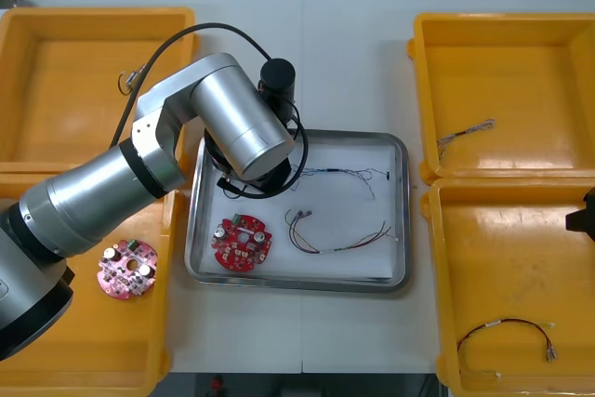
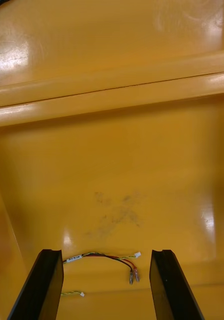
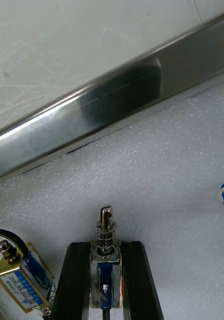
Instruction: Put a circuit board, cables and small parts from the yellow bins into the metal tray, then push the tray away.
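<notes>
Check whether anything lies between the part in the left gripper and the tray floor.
Nothing visible does. The left gripper holds the part inside the tray rim, with bare white floor ahead. A second part lies beside the fingers. The right gripper hangs open over a bin.

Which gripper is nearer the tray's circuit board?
Left. The left gripper, shut on a small metal part, is in the tray near the circuit board; the right gripper hangs open over a yellow bin.

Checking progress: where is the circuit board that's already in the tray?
Front view: the red circuit board lies in the metal tray's near-left corner, with a thin cable to its right.
</notes>
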